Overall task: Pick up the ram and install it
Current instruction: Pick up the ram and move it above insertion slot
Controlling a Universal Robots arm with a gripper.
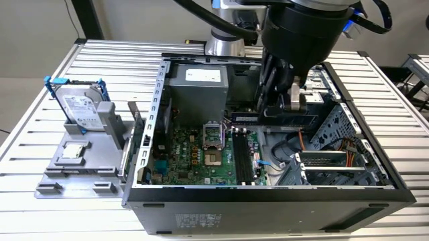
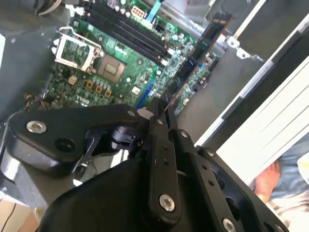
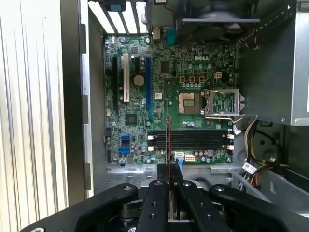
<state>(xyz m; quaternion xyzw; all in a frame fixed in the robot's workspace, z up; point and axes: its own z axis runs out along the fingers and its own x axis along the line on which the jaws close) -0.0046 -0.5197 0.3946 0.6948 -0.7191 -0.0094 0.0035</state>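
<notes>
Slatted metal table [image 1: 67, 216] is carrying the open computer case [image 1: 268, 196]; above its motherboard [image 1: 194, 155], my gripper [image 1: 294, 106] is pinching the ram [image 1: 268, 119] (held level), jaws narrow.

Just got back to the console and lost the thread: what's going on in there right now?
The arm's end effector is shut on the long, thin dark RAM stick, holding it in the air inside the open black computer case. The stick hangs above the green motherboard and is not yet seated. The black memory slots look empty, and in the first wrist view the stick runs across them rather than along them.
</notes>
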